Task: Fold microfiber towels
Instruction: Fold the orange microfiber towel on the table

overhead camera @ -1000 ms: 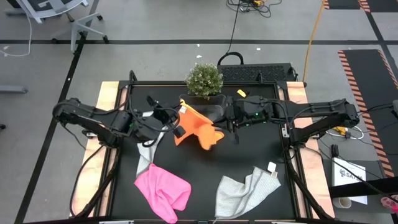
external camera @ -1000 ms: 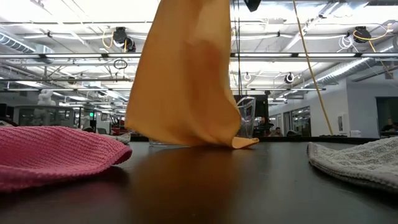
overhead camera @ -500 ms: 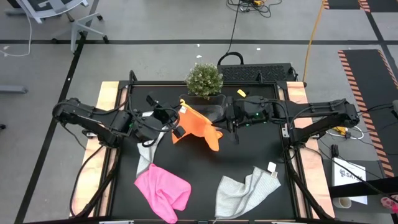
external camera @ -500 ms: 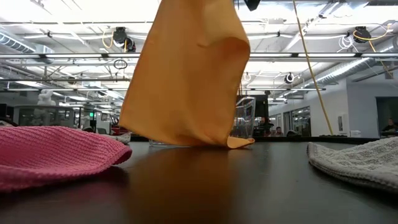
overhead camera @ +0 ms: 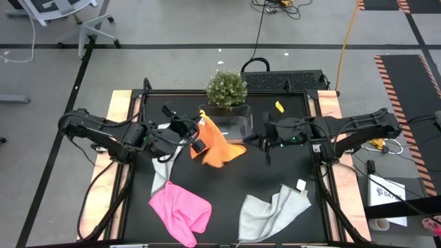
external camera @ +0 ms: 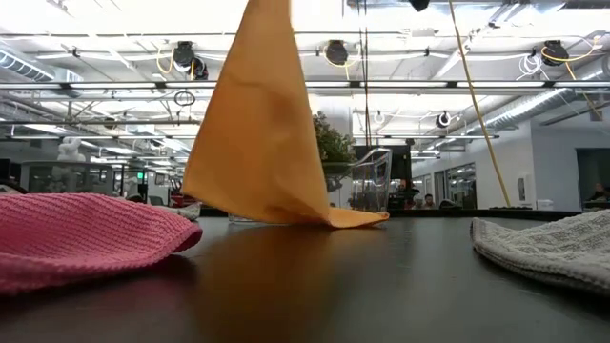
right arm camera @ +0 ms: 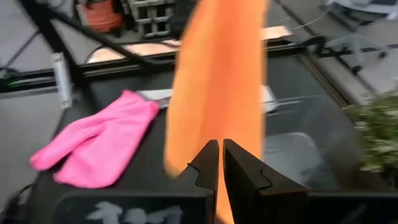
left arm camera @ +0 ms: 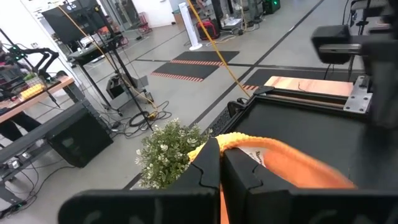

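This was a big robot lab or workshop, not a home. The floor point(overhead camera: 172, 27) was plain grey with black lines across it, and cables point(overhead camera: 275, 5) lay loose on it. Mats with orange and black warning stripes point(overhead camera: 406, 89) marked the floor beside the black work table point(overhead camera: 227, 186). An office chair on wheels point(overhead camera: 62, 17) stood in a corner. Behind the table the room was wide and open, with long ceiling lights point(external camera: 534, 19), bare pipes and benches point(left arm camera: 37, 99) full of gear.
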Tool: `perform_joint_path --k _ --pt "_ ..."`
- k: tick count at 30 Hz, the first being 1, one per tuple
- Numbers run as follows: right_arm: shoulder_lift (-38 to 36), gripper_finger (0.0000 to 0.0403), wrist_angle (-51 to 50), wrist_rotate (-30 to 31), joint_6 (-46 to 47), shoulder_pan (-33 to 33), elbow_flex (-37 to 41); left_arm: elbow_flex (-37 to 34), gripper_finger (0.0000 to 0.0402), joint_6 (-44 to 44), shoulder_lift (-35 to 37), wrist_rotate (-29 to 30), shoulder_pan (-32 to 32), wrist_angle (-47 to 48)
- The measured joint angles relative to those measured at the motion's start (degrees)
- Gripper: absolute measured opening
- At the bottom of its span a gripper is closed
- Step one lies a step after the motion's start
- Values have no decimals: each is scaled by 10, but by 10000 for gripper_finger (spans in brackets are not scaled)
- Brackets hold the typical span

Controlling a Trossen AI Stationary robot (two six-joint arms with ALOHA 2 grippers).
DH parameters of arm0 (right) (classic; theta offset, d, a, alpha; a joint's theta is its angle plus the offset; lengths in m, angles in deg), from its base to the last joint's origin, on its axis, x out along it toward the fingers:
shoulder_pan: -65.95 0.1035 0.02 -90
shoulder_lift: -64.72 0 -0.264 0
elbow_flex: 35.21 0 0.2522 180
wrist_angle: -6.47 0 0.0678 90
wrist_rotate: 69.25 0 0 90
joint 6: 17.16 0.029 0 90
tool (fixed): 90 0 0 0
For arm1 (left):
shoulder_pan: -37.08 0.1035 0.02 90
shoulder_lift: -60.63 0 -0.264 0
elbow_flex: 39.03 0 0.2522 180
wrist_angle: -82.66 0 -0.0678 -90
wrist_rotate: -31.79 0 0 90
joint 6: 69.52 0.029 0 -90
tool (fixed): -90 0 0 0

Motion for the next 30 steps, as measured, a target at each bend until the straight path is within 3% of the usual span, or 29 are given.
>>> perform_joint_path --k 6,17,23,27,30 --pt "61 13 35 -1 -12 17 0 0 0 -6 0 0 9 0" --pt "180 13 198 -44 -266 -12 0 0 0 -3 0 -3 28 0" --pt "207 32 199 -38 -275 -26 0 0 0 -10 0 -4 27 0" --pt "207 59 195 30 -274 -24 -1 0 0 -11 0 -7 27 0" --pt "202 80 152 43 -229 -24 -1 0 0 -12 0 -7 27 0"
